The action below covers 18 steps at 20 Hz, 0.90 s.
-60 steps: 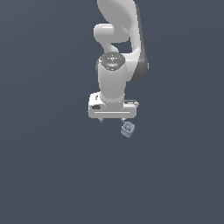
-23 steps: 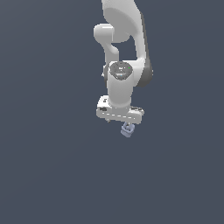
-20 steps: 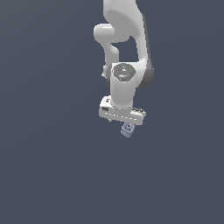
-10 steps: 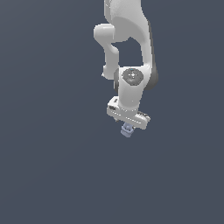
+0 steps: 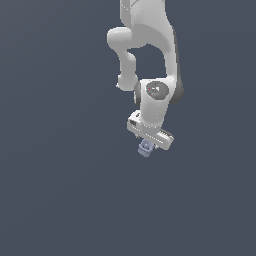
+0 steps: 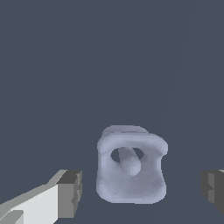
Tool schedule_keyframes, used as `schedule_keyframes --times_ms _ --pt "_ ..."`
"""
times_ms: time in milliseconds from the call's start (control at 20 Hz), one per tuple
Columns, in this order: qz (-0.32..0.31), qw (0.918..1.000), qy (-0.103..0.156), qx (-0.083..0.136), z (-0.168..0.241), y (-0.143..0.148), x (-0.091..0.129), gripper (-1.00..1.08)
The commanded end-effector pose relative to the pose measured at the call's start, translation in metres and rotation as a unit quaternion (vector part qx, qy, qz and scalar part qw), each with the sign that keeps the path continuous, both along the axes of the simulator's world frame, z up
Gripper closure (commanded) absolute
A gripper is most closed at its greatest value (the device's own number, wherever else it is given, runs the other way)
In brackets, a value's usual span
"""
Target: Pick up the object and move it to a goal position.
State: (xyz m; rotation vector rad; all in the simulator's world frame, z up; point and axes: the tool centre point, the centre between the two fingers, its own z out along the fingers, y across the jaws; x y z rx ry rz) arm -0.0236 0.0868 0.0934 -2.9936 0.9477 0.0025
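Pale lavender object: hollow, lying between spread fingers, gaps on both sides, ungripped. Exterior view: object pokes from beneath the gripper; the gaps are hidden there.

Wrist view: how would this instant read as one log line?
gripper: open | object: between fingers, untouched | grasp: not yet | goal: not visible
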Motion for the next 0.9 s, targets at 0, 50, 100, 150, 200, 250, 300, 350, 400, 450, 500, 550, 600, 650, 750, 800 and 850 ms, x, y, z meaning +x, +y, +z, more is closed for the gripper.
schedule_keyframes --times_ms 0,50,100,150,200,250,300,350,400,450,500,550,600,650,750,800,850 --pt "-0.010 1.0000 0.000 -0.001 -0.002 0.002 -0.001 -0.92" --pt "-0.012 0.9999 0.000 -0.001 -0.002 0.003 -0.001 -0.92" --pt "-0.014 0.9999 0.000 -0.001 -0.003 0.003 -0.002 -0.92" --pt "-0.016 0.9999 0.000 -0.001 -0.003 0.004 -0.002 -0.92" --pt "-0.016 0.9999 -0.001 -0.001 -0.003 0.004 -0.002 -0.92" --pt "-0.016 0.9999 -0.001 -0.001 -0.003 0.004 -0.002 -0.92" --pt "-0.015 0.9999 0.000 -0.001 -0.003 0.004 -0.002 -0.92" --pt "-0.015 0.9999 0.000 -0.001 -0.003 0.004 -0.002 -0.92" --pt "-0.015 0.9999 0.000 -0.001 -0.004 0.004 -0.002 -0.92" --pt "-0.015 0.9999 0.000 -0.001 -0.006 0.004 -0.002 -0.92" --pt "-0.015 0.9999 0.000 -0.001 -0.008 0.004 -0.002 -0.92" --pt "-0.015 0.9999 0.000 -0.001 -0.011 0.004 -0.002 -0.92" --pt "-0.015 0.9999 0.000 -0.001 -0.015 0.004 -0.002 -0.92" --pt "-0.015 0.9999 0.000 -0.001 -0.019 0.004 -0.002 -0.92" --pt "-0.016 0.9999 0.000 -0.001 -0.030 0.004 -0.003 -0.92" --pt "-0.016 0.9999 0.000 -0.001 -0.035 0.004 -0.003 -0.92" --pt "-0.016 0.9999 0.000 -0.001 -0.040 0.004 -0.003 -0.92"
